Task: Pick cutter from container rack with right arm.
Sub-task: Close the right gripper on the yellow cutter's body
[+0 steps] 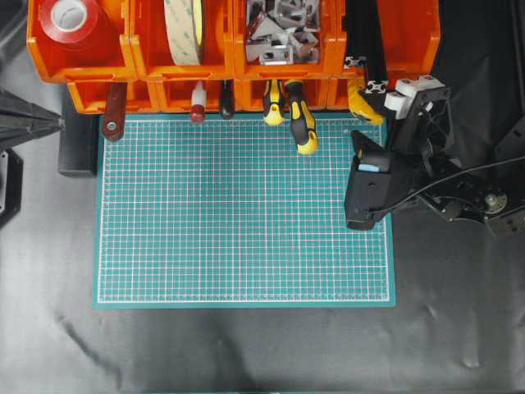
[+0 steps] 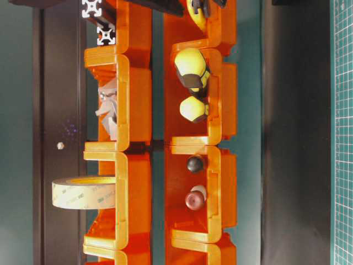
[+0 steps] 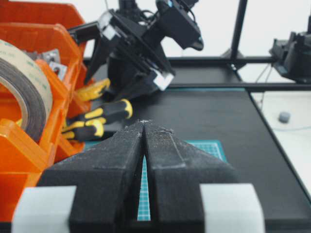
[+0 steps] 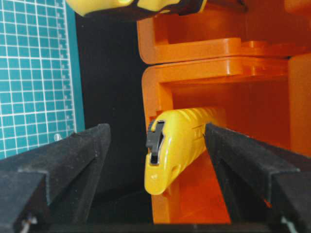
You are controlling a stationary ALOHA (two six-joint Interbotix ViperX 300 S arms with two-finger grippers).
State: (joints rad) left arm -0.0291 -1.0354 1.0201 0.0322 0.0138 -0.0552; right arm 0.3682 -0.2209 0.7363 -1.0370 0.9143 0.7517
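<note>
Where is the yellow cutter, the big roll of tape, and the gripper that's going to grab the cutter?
cutter [image 4: 175,145]: right wrist view, on its ribbed yellow body.
tape roll [image 1: 184,31]: overhead view, on its outer band.
right gripper [image 4: 160,160]: right wrist view, midway between its open fingers.

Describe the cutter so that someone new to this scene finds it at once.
Start at the orange container rack along the far edge of the green mat. In its lower tier, the bin nearest the right arm holds the cutter, poking out over the front lip. Unlike the neighbouring screwdrivers, it is plain ribbed yellow with no black stripes.
</note>
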